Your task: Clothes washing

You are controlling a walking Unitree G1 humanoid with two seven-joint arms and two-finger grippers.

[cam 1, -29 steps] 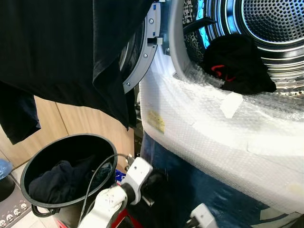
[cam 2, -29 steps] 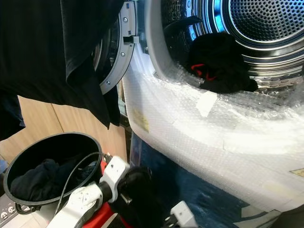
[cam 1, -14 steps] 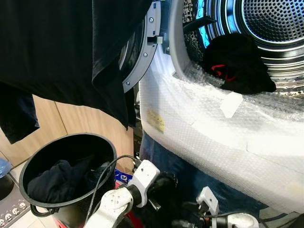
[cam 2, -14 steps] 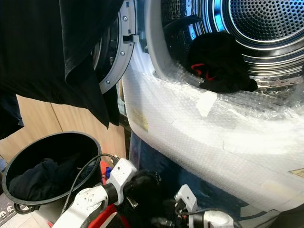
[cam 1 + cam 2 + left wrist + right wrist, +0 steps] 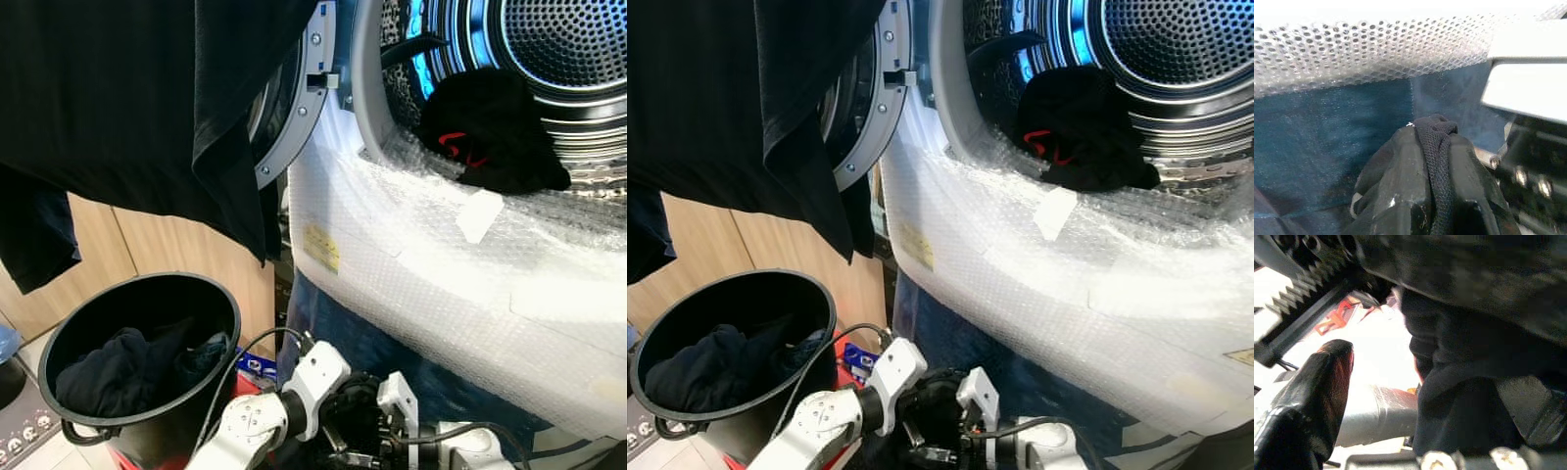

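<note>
Black knitted cloth (image 5: 1439, 161) sits pinched between the closed fingers of the left gripper (image 5: 1425, 147), low before the bubble-wrapped front-loading washing machine (image 5: 441, 264). The right gripper (image 5: 1415, 396), close alongside, stands parted around the same dark fabric. Loading seems underway; next, lifting it to the steel drum (image 5: 558, 49), beside the black garment with red print (image 5: 495, 132).

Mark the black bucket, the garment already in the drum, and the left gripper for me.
black bucket (image 5: 227, 311): left eye view, on its right rim.
garment in the drum (image 5: 495, 122): left eye view, mid-fabric.
left gripper (image 5: 1434, 147): left wrist view, between fingertips pinching dark cloth.
</note>
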